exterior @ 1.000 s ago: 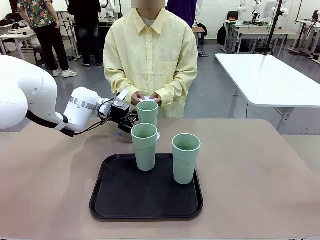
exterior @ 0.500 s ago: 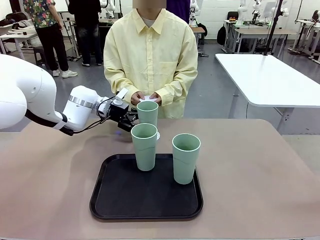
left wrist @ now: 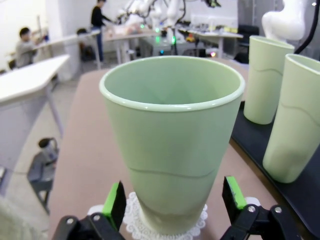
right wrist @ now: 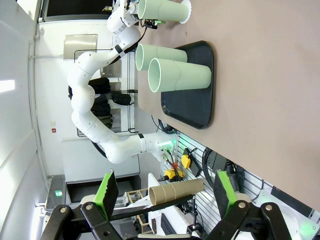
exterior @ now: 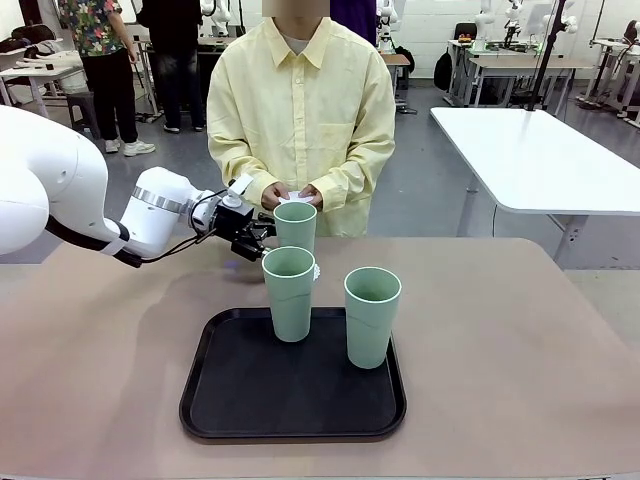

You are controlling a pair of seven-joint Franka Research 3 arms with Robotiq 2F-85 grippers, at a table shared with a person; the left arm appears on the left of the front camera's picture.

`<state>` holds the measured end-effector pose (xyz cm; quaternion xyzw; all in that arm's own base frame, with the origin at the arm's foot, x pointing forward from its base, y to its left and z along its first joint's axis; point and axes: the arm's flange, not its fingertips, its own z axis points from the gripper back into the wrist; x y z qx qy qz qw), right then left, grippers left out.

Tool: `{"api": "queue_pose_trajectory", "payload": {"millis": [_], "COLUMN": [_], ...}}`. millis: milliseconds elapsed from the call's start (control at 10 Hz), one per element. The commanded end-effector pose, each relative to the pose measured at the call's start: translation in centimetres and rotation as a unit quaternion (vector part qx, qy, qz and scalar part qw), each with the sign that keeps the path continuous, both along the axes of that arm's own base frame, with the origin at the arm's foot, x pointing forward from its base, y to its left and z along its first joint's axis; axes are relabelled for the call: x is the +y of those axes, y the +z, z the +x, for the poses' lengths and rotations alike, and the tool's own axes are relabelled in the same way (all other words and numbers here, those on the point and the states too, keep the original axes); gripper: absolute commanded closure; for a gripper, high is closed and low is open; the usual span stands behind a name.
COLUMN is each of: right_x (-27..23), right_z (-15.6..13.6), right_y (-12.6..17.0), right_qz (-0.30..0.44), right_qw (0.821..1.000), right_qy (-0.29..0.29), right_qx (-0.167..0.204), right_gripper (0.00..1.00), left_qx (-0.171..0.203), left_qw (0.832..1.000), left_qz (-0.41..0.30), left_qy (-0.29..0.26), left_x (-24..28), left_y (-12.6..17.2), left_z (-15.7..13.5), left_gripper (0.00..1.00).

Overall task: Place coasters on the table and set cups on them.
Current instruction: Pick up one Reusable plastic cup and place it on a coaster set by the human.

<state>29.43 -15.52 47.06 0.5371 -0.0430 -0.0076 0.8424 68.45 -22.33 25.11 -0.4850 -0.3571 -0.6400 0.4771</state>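
From the front, a black tray [exterior: 250, 385] sits on the counter [exterior: 500, 350] and carries two empty cups [exterior: 289, 300], one near the middle of its far side and one [exterior: 371, 320] to the right. A third cup [exterior: 295, 225] stands on the counter beyond the tray, with a scalloped bit of coaster [exterior: 316, 270] showing beside it. The left end effector [exterior: 262, 237] is at this cup's left side, and the person's hands [exterior: 275, 193] hold white paper [exterior: 293, 197] just behind it. In the left wrist view, that cup [left wrist: 170, 145] stands upright on its coaster [left wrist: 132, 215], nothing visible inside. The left end effector [left wrist: 174, 200] is spread wide, and its green pads [left wrist: 115, 202] flank the cup's base with a gap on each side, gripping nothing. The tray [left wrist: 300, 195] and its two cups [left wrist: 267, 80] lie to the right. In the rolled right wrist view, the right end effector [right wrist: 165, 192] is wide apart and empty, well away from the tray [right wrist: 197, 107], the two cups [right wrist: 180, 75] on it and the cup [right wrist: 162, 11] on its coaster [right wrist: 189, 11].
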Motion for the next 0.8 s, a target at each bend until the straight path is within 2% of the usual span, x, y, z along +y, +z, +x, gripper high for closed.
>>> {"api": "queue_pose_trajectory", "payload": {"millis": [0,500,600,700], "right_x": [0.0,0.0,0.0,0.0], "right_z": [0.0,0.0,0.0,0.0], "right_y": [0.1,0.1,0.1,0.1], "right_qz": [0.004,0.004,0.004,0.004], "right_qw": [1.000,1.000,1.000,1.000], "right_qy": [0.002,0.002,0.002,0.002], "right_qx": [-0.003,-0.003,-0.003,-0.003], "right_gripper": [0.00,0.00,0.00,0.00], "left_qx": [-0.002,-0.018,-0.015,-0.004], "left_qw": [1.000,0.997,0.995,0.988], "left_qz": [0.022,0.061,0.093,0.151], "left_qy": [0.008,0.045,0.045,0.037], "left_x": [0.8,3.2,3.4,2.4], "left_y": [1.2,2.8,4.2,7.0], "left_z": [-0.7,-1.0,-2.1,-4.5], "left_gripper": [0.00,0.00,0.00,0.00]}}
